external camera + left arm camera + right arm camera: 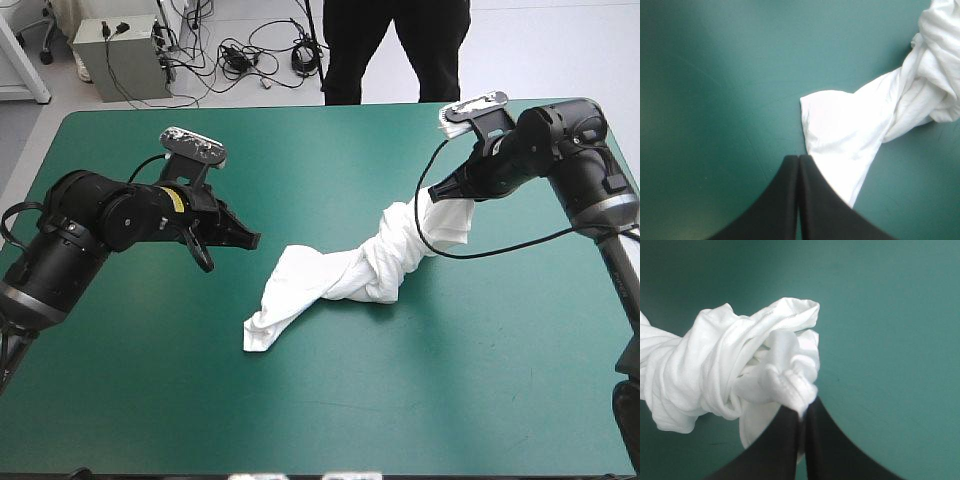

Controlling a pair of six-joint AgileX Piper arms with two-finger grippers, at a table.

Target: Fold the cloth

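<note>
A: What was hidden or hard to read?

B: The surface (330, 390) ran off at the near edge in the high view. The T-shirt (350, 270) was wound so tightly that no sleeve or neckline could be picked out. In that same view the right hand (440, 190) covered the cloth at its tips.

A: And the hands themselves?

B: The right wrist view settled it. The right hand (804, 410) was all but closed, with a bunched white hem pinched between its black fingers. The left hand (250, 238) was closed to a point and held nothing. From above, a strip of teal-green showed between it and the cloth. In its own view the left hand (798, 159) sat right at the edge of the T-shirt (850, 135), and I could not tell whether it touched.

A: How did the cloth look?

B: It looked like a thick twisted rope lying across the middle of the surface. One end rose into the right hand's grip, toward the right side. The knotted coils of the T-shirt (730, 365) bulged just ahead of those fingers. The other end loosened into a flatter flap that pointed toward the near left.
</note>
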